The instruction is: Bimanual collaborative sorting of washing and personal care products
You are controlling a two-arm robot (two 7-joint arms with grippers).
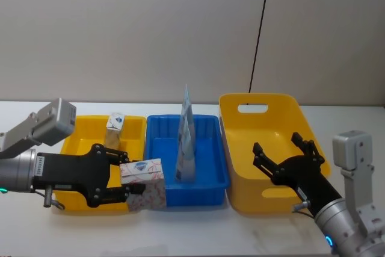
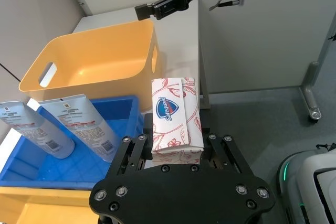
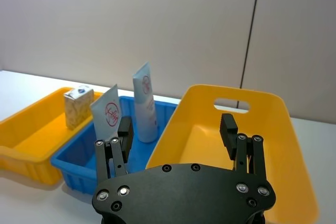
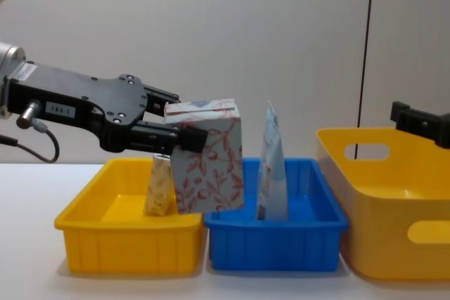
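Nearest, front left: left gripper (image 1: 127, 177) clenched on white carton with red leaf pattern (image 1: 147, 186), blue shield badge on its upper face. Held slightly tilted over the seam between left yellow bin (image 4: 130, 251) and blue bin (image 4: 274, 249), base about level with the rims; possibly clear of them, hard to judge. Behind it, inside that yellow bin, smaller tan patterned carton (image 4: 160, 186) standing, open floor to its left. In the blue bin, white tube with red round mark (image 3: 107, 114) and pale blue standing tube (image 3: 145, 103) slightly apart, just beside the held carton. Farther right, large yellow handled bin (image 1: 283, 99), wide floor showing. Over its near wall, right gripper (image 1: 278, 145) released, fingers spread, well apart from the tubes.
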